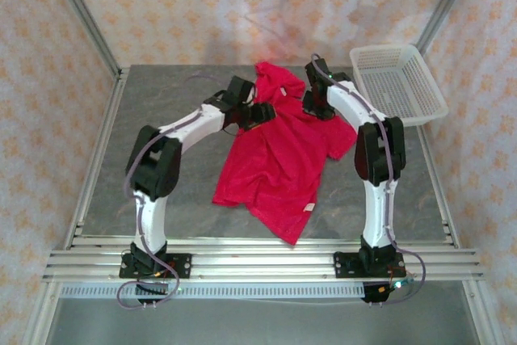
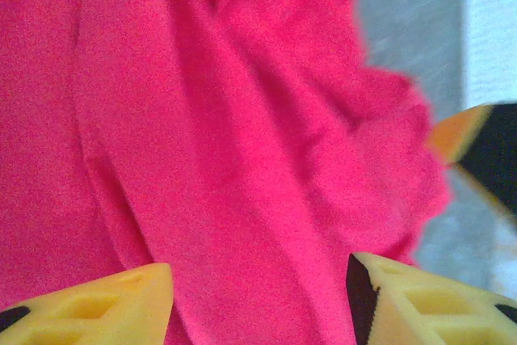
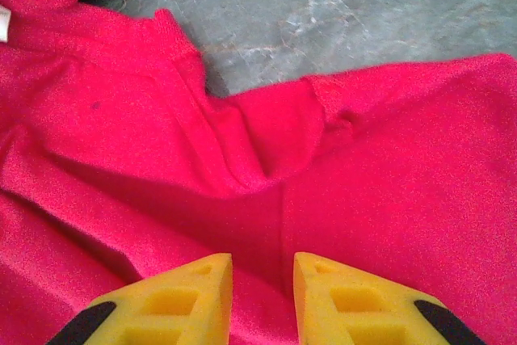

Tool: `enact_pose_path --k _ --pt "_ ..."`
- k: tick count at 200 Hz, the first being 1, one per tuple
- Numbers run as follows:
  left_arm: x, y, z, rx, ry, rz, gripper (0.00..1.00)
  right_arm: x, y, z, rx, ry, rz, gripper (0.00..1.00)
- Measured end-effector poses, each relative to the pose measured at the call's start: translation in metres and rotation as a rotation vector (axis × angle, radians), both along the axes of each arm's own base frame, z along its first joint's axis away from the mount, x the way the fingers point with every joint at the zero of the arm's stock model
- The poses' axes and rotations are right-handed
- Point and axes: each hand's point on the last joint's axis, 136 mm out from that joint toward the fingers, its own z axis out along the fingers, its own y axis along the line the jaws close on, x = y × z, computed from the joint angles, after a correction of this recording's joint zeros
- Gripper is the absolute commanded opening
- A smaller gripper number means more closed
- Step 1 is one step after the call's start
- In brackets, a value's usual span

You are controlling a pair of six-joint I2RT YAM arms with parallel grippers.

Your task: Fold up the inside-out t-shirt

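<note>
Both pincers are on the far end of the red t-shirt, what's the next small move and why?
Probably close the left pincer on the t-shirt: it stands wide open over bunched cloth, while the right pincer looks narrow around a fold.

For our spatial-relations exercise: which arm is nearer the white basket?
Right. The right arm stands beside the basket, just left of it; the left arm is beyond the t-shirt, farther left.

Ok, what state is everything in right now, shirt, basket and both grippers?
Red t-shirt: unfolded, spread on the table, rumpled near the collar.
Left gripper: open, jaws wide apart over the cloth.
Right gripper: jaws close together over the cloth; grip unclear.
White plastic basket: empty, upright, far right.
</note>
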Motion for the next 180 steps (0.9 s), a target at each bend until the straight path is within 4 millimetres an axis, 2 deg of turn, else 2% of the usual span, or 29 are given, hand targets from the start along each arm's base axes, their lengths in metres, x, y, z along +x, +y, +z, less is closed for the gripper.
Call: enact_pose_path --k 14,23,41,61,85,109,119,135,151,168,180 --pt "-0.007 0.0 -0.041 0.032 0.077 -0.008 0.58 0.007 0.005 -0.011 0.017 0.003 -0.004 0.22" --pt "-0.012 0.001 -0.06 0.044 0.106 -0.012 0.57 0.014 0.008 -0.018 0.026 0.006 -0.011 0.21" --pt "-0.011 0.005 -0.048 0.02 0.077 -0.008 0.57 0.025 0.012 -0.04 0.031 0.024 -0.021 0.16" --pt "-0.027 0.017 -0.059 0.017 0.085 -0.006 0.58 0.036 0.011 -0.062 0.029 0.049 -0.047 0.15" --pt "-0.055 0.037 -0.061 0.018 0.082 0.006 0.58 0.061 0.006 -0.05 0.042 -0.004 -0.078 0.14" --pt "-0.09 0.051 -0.063 -0.012 0.064 0.026 0.57 0.082 -0.008 -0.062 0.018 -0.006 -0.12 0.14" --pt "-0.103 0.055 -0.063 -0.028 0.049 0.035 0.57 0.087 -0.01 -0.057 0.01 -0.007 -0.129 0.14" --pt "-0.127 0.052 -0.062 -0.052 0.03 0.037 0.58 0.109 -0.009 -0.049 0.016 -0.07 -0.135 0.14" --pt "-0.145 0.043 -0.061 -0.06 0.024 0.021 0.59 0.122 -0.006 -0.044 0.026 -0.108 -0.137 0.14" --pt "-0.151 0.038 -0.059 -0.049 0.038 0.008 0.6 0.126 -0.007 -0.039 0.029 -0.125 -0.139 0.14" --pt "-0.15 0.041 -0.057 -0.016 0.065 0.012 0.61 0.127 -0.007 -0.033 0.032 -0.139 -0.137 0.17"
